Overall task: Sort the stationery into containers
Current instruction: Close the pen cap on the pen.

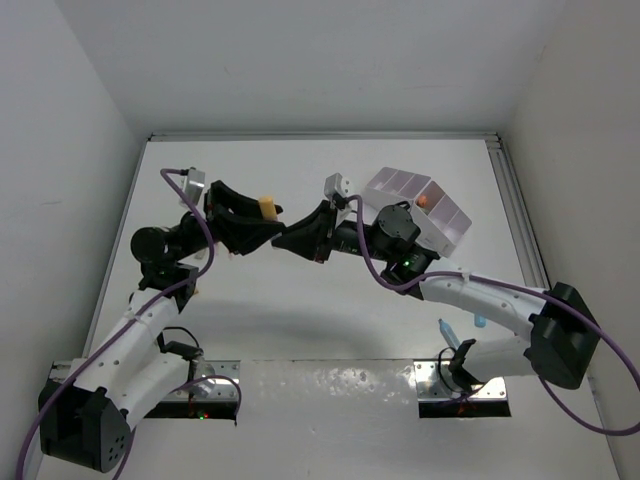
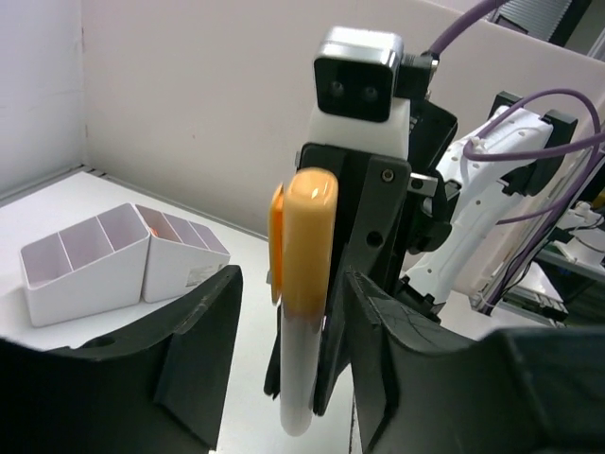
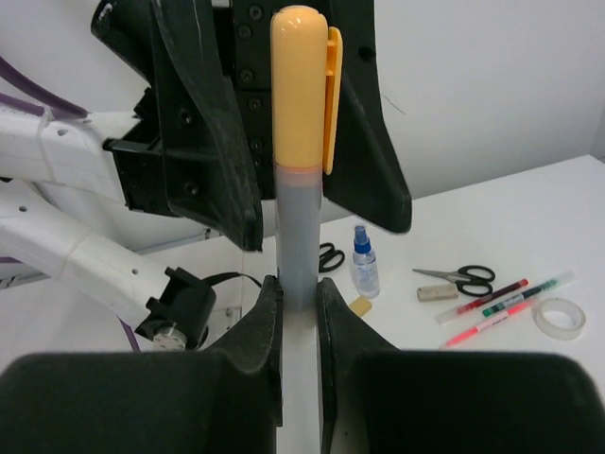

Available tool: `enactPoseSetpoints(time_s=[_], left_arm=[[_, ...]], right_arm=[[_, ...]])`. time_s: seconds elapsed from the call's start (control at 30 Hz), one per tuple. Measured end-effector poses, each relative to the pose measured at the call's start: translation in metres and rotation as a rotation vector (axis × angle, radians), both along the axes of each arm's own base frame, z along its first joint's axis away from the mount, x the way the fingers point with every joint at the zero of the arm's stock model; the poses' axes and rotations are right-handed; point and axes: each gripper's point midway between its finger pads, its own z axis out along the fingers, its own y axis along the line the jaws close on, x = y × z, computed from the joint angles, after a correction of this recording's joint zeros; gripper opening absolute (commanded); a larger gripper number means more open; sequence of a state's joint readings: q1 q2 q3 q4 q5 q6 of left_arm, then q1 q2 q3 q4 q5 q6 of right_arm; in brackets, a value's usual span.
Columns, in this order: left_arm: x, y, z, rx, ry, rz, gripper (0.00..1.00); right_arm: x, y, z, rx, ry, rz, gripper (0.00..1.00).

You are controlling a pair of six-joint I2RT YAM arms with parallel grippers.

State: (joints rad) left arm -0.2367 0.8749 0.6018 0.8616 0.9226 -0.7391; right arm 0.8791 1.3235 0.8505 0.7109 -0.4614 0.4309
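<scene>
- The right tool [image 3: 298, 317] is closed narrow on the grey barrel of an orange-capped marker [image 3: 300, 113] and holds it in the air above the desk [image 3: 539, 203], cap end toward the other arm
- The left tool [image 2: 290, 307] faces it from the opposite side; its jaws stand apart on either side of the marker's cap end, with a gap on both sides, so it grips nothing
- The two arms meet over the middle of the desk, tool to tool, with the marker between them
- The white organiser [image 2: 90, 288] stands on the desk at the far right, just beyond the right tool; a small orange thing [image 1: 425, 200] lies in one of its compartments
- The right wrist view shows more stationery lying near together on the desk: a blue-capped bottle [image 3: 364, 265], black-handled scissors [image 3: 460, 277], a pale eraser [image 3: 437, 293], thin red and green pens [image 3: 496, 301] side by side, and a clear tape ring [image 3: 558, 318]
</scene>
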Motion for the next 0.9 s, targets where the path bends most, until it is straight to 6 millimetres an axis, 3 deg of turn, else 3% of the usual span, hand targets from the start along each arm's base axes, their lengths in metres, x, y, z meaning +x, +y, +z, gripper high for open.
enactPoseSetpoints(time_s=[0.13, 0.27, 0.4, 0.63, 0.8, 0.9], left_arm=[[0.003, 0.0, 0.0, -0.003, 0.019, 0.013, 0.48], [0.006, 0.001, 0.008, -0.01, 0.024, 0.023, 0.45], [0.007, 0.001, 0.015, -0.019, 0.014, 0.028, 0.25], [0.008, 0.001, 0.013, -0.013, 0.024, 0.026, 0.25], [0.007, 0.001, 0.012, -0.01, 0.022, 0.023, 0.03], [0.007, 0.001, 0.013, -0.009, 0.021, 0.022, 0.0]], right_arm=[[-0.002, -0.002, -0.016, -0.026, 0.022, 0.004, 0.0], [-0.004, -0.004, -0.031, -0.054, 0.045, 0.005, 0.0], [-0.006, -0.006, -0.032, -0.054, 0.048, 0.004, 0.0], [-0.007, -0.009, -0.032, -0.053, 0.048, 0.002, 0.0], [-0.006, -0.009, -0.032, -0.054, 0.051, -0.001, 0.0], [-0.006, -0.01, -0.032, -0.054, 0.053, -0.002, 0.0]])
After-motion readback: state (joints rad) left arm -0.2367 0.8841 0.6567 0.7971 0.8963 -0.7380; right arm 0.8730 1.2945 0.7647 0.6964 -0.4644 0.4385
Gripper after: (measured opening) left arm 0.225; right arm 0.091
